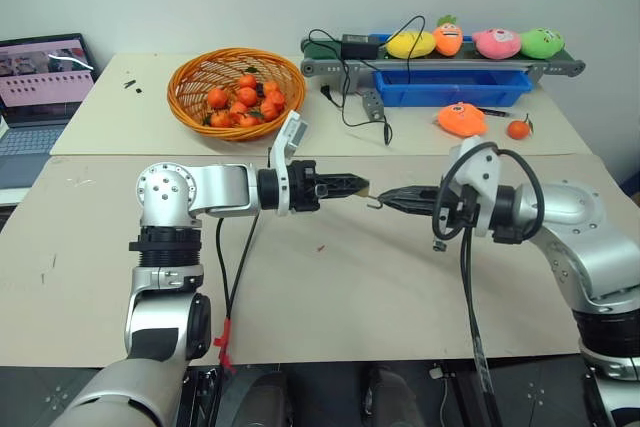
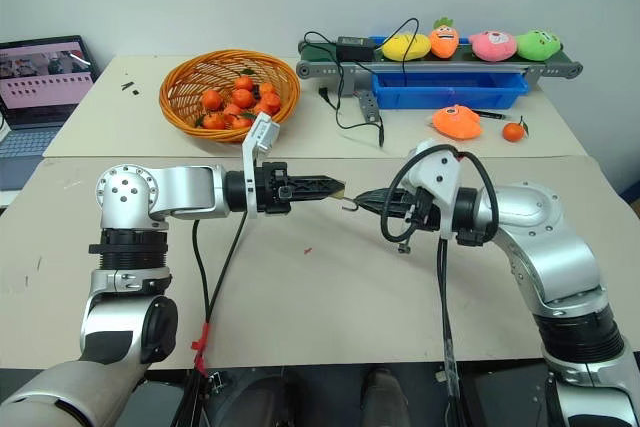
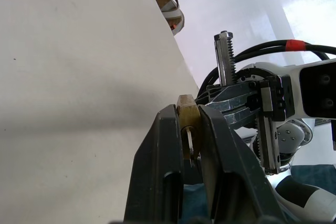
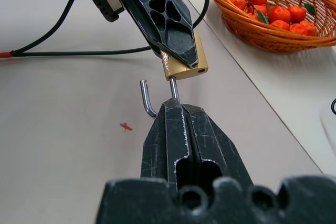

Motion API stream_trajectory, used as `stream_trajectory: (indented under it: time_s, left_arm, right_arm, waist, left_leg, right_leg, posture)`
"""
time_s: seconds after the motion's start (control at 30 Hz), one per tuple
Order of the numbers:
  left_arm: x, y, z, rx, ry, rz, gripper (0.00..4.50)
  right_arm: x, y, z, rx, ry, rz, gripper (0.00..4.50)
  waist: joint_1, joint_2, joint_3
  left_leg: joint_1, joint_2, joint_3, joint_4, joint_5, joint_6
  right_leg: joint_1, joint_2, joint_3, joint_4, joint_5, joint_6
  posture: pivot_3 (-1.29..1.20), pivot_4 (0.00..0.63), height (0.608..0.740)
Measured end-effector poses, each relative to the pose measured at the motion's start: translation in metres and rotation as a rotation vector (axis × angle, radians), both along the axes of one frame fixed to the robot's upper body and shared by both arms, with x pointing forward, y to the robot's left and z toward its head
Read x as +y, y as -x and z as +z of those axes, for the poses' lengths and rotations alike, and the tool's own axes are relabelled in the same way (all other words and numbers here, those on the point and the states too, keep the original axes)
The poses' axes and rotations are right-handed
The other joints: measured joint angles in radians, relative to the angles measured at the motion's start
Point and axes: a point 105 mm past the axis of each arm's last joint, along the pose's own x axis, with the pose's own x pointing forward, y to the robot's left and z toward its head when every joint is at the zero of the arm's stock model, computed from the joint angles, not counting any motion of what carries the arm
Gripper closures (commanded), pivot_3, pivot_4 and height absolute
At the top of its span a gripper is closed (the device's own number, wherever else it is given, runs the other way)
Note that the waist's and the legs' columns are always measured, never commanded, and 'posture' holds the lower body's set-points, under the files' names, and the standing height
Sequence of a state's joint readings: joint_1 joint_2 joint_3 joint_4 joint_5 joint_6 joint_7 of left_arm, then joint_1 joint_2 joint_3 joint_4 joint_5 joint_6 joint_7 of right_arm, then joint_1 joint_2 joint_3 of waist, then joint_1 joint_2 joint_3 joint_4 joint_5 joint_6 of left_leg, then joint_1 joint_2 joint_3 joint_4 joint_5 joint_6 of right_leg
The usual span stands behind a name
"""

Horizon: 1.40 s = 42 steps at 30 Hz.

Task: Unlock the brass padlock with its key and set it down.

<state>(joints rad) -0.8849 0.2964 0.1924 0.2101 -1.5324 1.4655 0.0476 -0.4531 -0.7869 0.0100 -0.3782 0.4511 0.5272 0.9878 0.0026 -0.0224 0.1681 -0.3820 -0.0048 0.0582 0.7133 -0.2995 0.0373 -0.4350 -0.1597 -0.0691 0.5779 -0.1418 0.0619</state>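
The brass padlock (image 4: 185,68) hangs in the air above the table's middle, between my two grippers. My left gripper (image 1: 357,185) is shut on its gold body, reaching in from the left. My right gripper (image 4: 176,109) comes from the right and is shut on one leg of the silver shackle (image 4: 147,98). The shackle's hooked end stands free of the body. Seen from the left wrist, the brass body (image 3: 187,109) sits clamped between the fingers (image 3: 165,145), and a slim silver piece (image 3: 189,139), possibly the key, pokes from its near end.
A wicker basket (image 1: 190,82) of small oranges stands at the back left, beside a laptop (image 1: 40,87). At the back right are a conveyor (image 1: 330,68) with plush toys, a blue bin (image 1: 450,87), an orange plush (image 1: 461,119) and a loose orange (image 1: 518,129). A red speck (image 1: 320,246) lies on the table.
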Motion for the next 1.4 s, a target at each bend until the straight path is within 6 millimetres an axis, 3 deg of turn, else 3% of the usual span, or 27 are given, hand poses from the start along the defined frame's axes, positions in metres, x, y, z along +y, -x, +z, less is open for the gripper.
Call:
stream_trajectory:
  time_s: [0.13, 0.4, 0.7, 1.03, 1.13, 1.4]
  left_arm:
    - [0.000, 0.000, 0.000, -0.001, 0.001, 0.000, 4.46]
    - [0.007, -0.002, 0.000, -0.007, -0.014, 0.012, 4.46]
    - [0.031, -0.001, -0.052, 0.082, -0.162, 0.080, 4.46]
    - [0.021, 0.012, -0.079, 0.099, -0.217, 0.037, 4.46]
    - [0.021, 0.011, -0.081, 0.092, -0.226, 0.041, 4.46]
    - [0.021, 0.008, -0.086, 0.097, -0.234, 0.066, 4.46]
  right_arm:
    - [-0.002, 0.003, -0.010, 0.039, 0.003, 0.005, 4.46]
    - [-0.005, 0.005, -0.010, 0.044, 0.031, -0.001, 4.46]
    - [-0.024, 0.002, -0.010, 0.068, 0.080, -0.053, 4.46]
    - [-0.024, 0.002, -0.004, 0.071, 0.026, -0.065, 4.46]
    - [-0.021, 0.003, -0.002, 0.097, -0.023, -0.057, 3.71]
    - [-0.019, 0.007, -0.003, 0.146, -0.041, -0.040, 0.91]
  waist:
    - [0.001, 0.000, 0.000]
    - [0.001, 0.000, 0.000]
    - [0.001, 0.000, 0.000]
    - [0.001, 0.000, 0.000]
    - [0.001, 0.000, 0.000]
    - [0.001, 0.000, 0.000]
  left_leg:
    - [0.000, 0.000, 0.000, 0.000, 0.000, 0.000]
    - [0.000, 0.000, 0.000, 0.000, 0.000, 0.000]
    - [0.000, 0.000, 0.001, 0.000, 0.000, 0.000]
    - [0.000, 0.000, 0.000, 0.000, 0.000, 0.000]
    - [0.000, 0.000, 0.000, 0.000, 0.000, 0.001]
    - [0.000, 0.000, 0.000, 0.000, -0.001, 0.002]
  right_leg:
    - [0.000, 0.000, 0.000, 0.000, 0.000, 0.000]
    - [0.000, 0.000, 0.000, 0.000, 0.000, 0.000]
    - [0.000, 0.000, 0.000, 0.000, 0.000, 0.000]
    - [0.000, 0.000, 0.000, 0.000, 0.000, 0.000]
    - [0.000, 0.000, 0.000, 0.000, 0.000, 0.000]
    - [0.000, 0.000, 0.000, 0.000, 0.000, 0.000]
  posture:
    - [0.00, 0.150, 0.740]
    - [0.00, 0.150, 0.740]
    - [0.00, 0.150, 0.740]
    - [0.00, 0.150, 0.740]
    - [0.00, 0.150, 0.740]
    - [0.00, 0.150, 0.740]
